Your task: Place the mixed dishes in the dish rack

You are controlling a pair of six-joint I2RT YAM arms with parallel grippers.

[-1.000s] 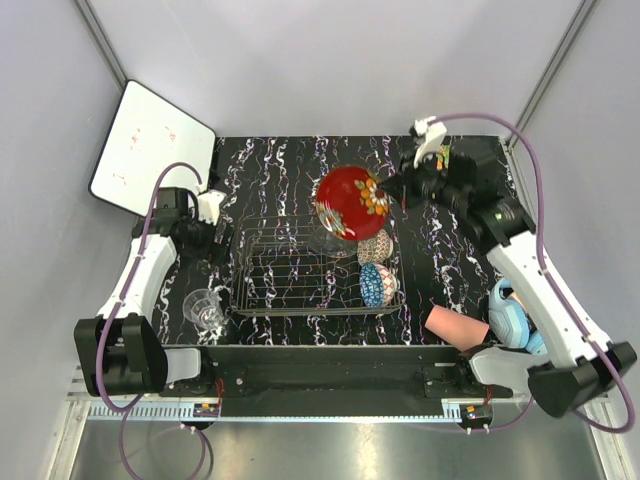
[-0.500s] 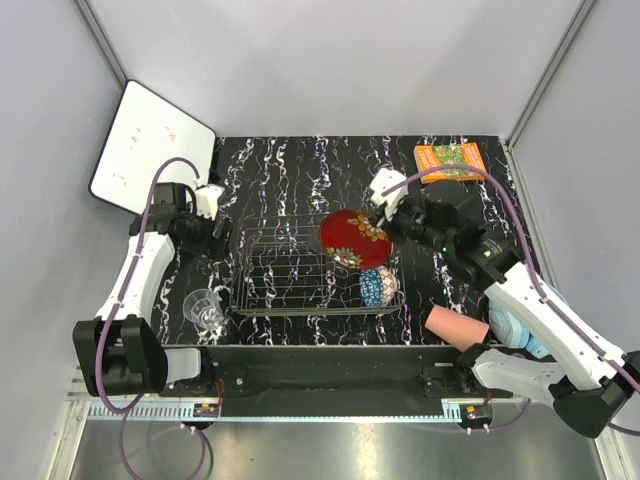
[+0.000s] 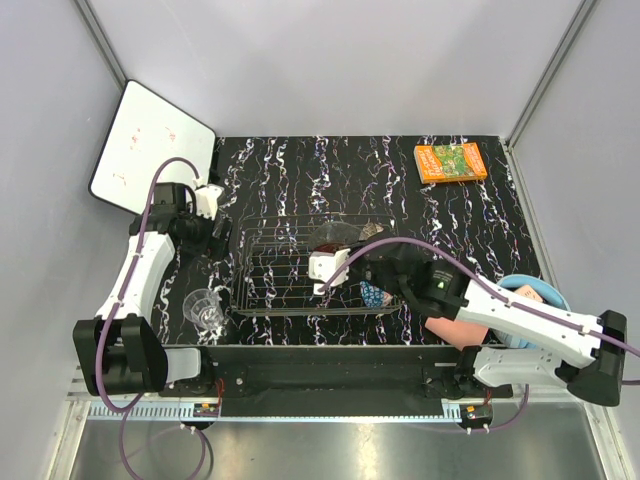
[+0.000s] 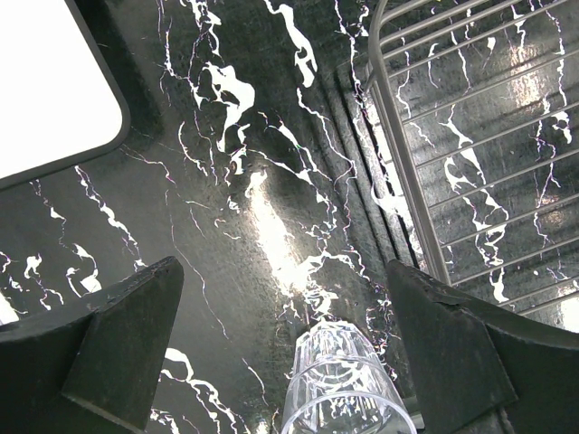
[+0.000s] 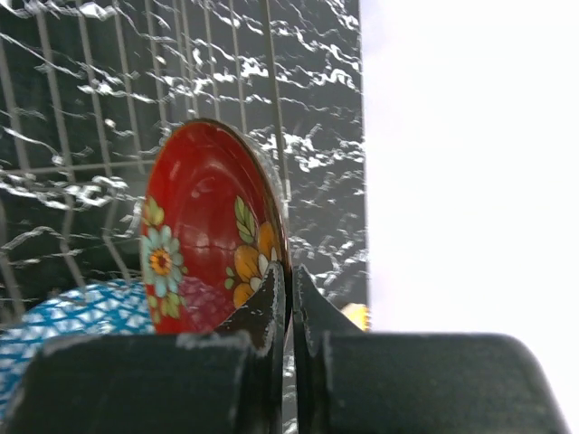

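In the right wrist view my right gripper (image 5: 291,282) is shut on the rim of the red gold-patterned dish (image 5: 206,242), holding it upright on edge over the dish rack (image 5: 90,99), next to the blue patterned bowl (image 5: 77,312). From the top, the right gripper (image 3: 362,263) is low over the rack (image 3: 270,265) and hides the dish. The blue bowl (image 3: 372,294) stands in the rack's right end. My left gripper (image 3: 213,238) is open and empty left of the rack, with the clear glass cup (image 4: 344,393) upright on the table below it. The salmon-pink cup (image 3: 452,330) lies under the right arm.
An orange book (image 3: 450,161) lies at the back right. A light-blue basin is at the right edge. A white board (image 3: 150,148) leans at the back left and also shows in the left wrist view (image 4: 45,90). The glass cup (image 3: 205,308) stands near the front left.
My right arm has swung from the back right down and left over the rack, lowering the red dish and turning it on edge beside the blue bowl. The left arm has barely moved.
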